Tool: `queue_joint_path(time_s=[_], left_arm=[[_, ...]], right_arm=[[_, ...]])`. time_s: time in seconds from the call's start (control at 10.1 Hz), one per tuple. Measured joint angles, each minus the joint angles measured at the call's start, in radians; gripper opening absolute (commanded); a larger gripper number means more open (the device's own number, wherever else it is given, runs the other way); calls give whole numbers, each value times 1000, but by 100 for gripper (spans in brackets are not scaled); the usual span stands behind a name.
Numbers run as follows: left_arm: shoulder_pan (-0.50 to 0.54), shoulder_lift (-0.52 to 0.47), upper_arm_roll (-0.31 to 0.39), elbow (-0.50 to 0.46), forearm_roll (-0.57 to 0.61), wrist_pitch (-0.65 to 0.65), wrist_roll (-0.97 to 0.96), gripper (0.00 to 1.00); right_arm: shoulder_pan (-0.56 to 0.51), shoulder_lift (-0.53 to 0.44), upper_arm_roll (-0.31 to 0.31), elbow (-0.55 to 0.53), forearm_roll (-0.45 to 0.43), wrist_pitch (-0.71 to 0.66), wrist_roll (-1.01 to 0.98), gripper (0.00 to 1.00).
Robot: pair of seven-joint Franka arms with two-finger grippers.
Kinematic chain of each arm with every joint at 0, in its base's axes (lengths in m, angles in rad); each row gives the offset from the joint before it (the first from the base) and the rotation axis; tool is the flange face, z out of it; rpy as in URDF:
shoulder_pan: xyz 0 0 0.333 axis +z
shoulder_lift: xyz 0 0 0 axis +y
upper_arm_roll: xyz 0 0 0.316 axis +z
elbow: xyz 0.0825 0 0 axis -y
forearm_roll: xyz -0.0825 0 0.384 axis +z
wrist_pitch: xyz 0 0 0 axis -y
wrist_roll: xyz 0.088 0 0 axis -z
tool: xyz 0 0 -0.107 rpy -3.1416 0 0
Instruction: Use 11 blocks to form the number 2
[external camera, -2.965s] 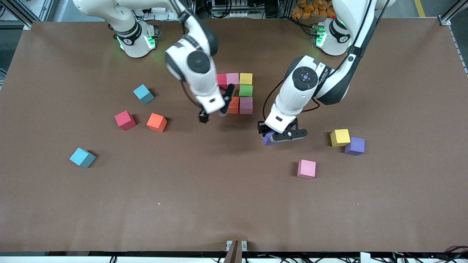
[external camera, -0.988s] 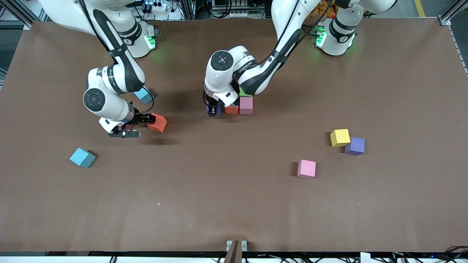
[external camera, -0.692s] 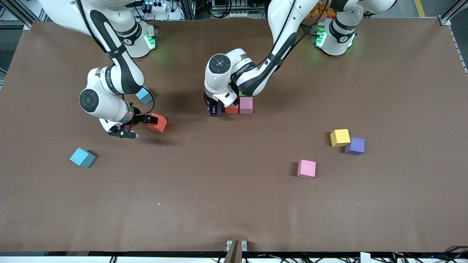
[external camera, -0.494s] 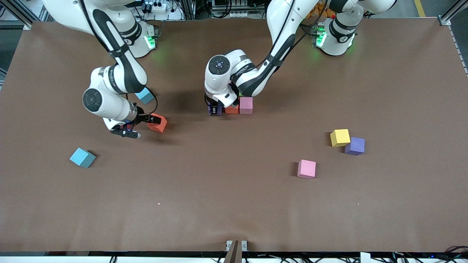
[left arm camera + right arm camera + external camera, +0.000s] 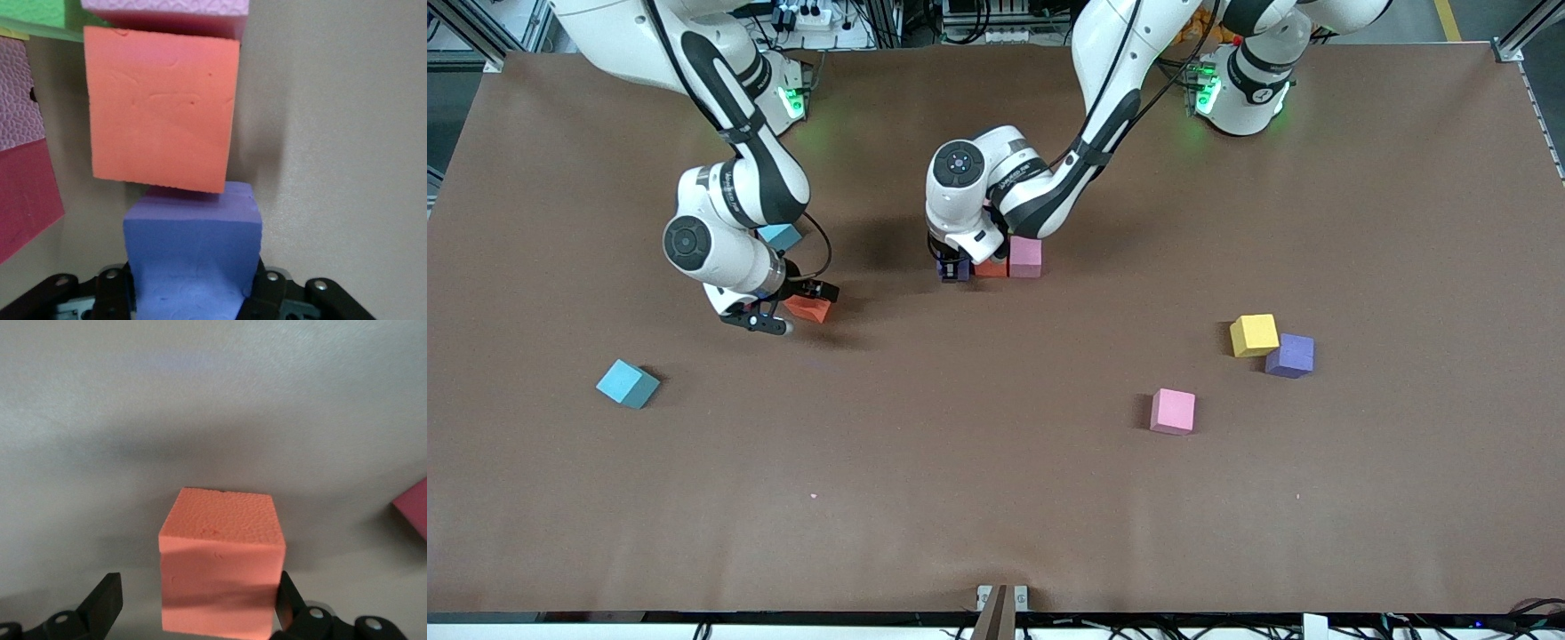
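Observation:
My left gripper [image 5: 953, 268] is shut on a purple block [image 5: 192, 253], low at the table, against the orange block [image 5: 160, 113] of the group of touching blocks. That group, the part-built number 2, lies mostly under the left hand in the front view; only its orange block [image 5: 990, 268] and pink block [image 5: 1025, 256] show. The left wrist view also shows green [image 5: 33, 13], pink [image 5: 20, 100] and red [image 5: 23, 200] blocks there. My right gripper [image 5: 791, 307] is open, low, with its fingers [image 5: 107, 600] on both sides of a loose orange block [image 5: 220, 567].
A red block [image 5: 413, 507] lies beside the right gripper. Yellow [image 5: 1254, 335], purple [image 5: 1289, 356] and pink [image 5: 1172, 411] blocks lie loose toward the left arm's end. One light-blue cube [image 5: 783, 236] sits by the right arm's wrist, another [image 5: 628, 383] nearer the front camera.
The left gripper carried the purple block to the group and has held still there. Over the last second the right gripper slid from the red block to straddle the loose orange one.

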Motion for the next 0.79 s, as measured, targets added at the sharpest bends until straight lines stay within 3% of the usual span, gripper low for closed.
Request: queue_joint_path(time_s=[0.3,0.4,0.49,0.59,0.79], left_arm=[[-4,1,-6,-13,0,-29,0,13],[-4,1,-6,-14,1,-30,0,13],[-4,1,-6,-14,1,-30,0,13],[-4,1,-6,-14,1,-30,0,13],[-1,1,-6,-15,12,-31,0,13]], right_arm=[[2,34,0,-1,0,33,0,100],[2,42,0,-1,0,41,0,71],[2,46,0,-1,0,43,0,35],[2,47,0,-1,0,43,0,21],[2,46,-1,0,0,43,0,19]])
